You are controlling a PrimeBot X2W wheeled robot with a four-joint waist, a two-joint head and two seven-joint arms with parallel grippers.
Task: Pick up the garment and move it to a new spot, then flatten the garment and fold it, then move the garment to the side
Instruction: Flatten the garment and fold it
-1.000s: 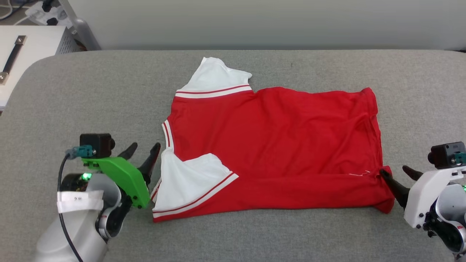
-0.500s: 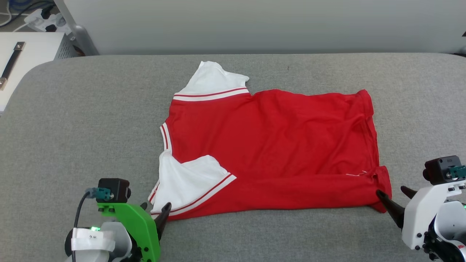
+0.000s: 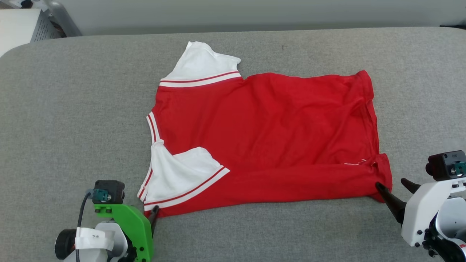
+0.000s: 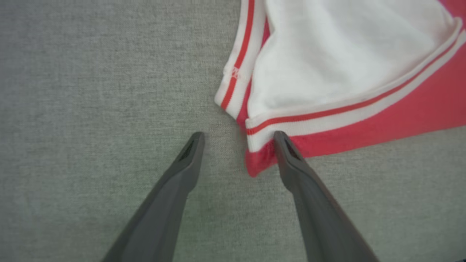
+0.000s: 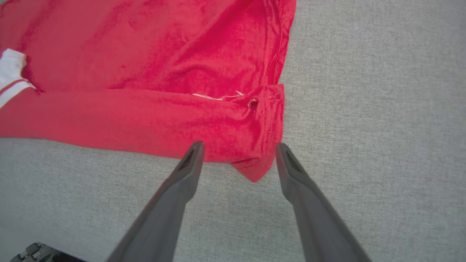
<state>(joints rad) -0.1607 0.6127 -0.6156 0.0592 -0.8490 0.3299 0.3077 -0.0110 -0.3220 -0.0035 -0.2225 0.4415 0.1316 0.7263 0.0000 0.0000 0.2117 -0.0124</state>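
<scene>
The garment point(image 3: 269, 145) lies flat on the grey counter point(image 3: 72, 109), left gripper point(image 4: 238, 134) at its sleeve corner, right gripper point(image 5: 238, 145) at its hem corner, both jaws wide open, seemingly holding nothing

I count one shirt point(image 3: 269, 145) on one grey worktop point(image 3: 72, 109). The shirt shows me two white sleeves: one far sleeve point(image 3: 200, 65) and one near sleeve point(image 3: 178, 174). Two grippers are on my screens, the left gripper point(image 4: 238, 135) and the right gripper point(image 3: 391, 183). Each has two dark fingers point(image 4: 174, 189), four in all. There are two small black cameras point(image 3: 108, 191), one per gripper, on one green mount point(image 3: 127, 225) and one white mount point(image 3: 422, 214). I also count one white cabinet point(image 3: 18, 25).
</scene>
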